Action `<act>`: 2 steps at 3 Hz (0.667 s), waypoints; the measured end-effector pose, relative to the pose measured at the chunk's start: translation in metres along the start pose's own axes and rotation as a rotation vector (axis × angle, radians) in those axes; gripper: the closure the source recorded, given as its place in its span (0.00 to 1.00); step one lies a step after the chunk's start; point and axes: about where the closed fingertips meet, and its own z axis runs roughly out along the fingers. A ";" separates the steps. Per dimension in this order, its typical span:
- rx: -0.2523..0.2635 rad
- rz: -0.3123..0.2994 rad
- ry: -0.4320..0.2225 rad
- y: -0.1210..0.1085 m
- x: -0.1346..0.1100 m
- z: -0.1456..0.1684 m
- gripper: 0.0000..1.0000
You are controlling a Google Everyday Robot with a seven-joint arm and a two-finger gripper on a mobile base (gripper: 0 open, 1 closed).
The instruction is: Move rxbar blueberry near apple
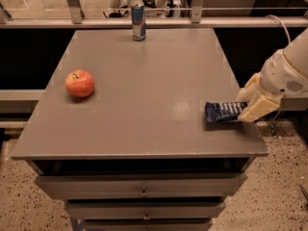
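Observation:
The rxbar blueberry, a flat dark-blue wrapper with pale lettering, is held just above the table near its right edge. My gripper comes in from the right, and its cream fingers are closed on the bar's right end, which they hide. The apple, red-orange with a short dark stem, sits far off on the left side of the table, well apart from the bar and the gripper.
The grey table top sits on a chest of drawers. An upright blue-and-silver can stands at the back edge. A railing runs behind the table, and a speckled floor lies below.

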 end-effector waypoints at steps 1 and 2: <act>0.023 0.039 -0.030 -0.006 -0.030 -0.017 1.00; 0.025 0.044 -0.042 -0.008 -0.036 -0.017 1.00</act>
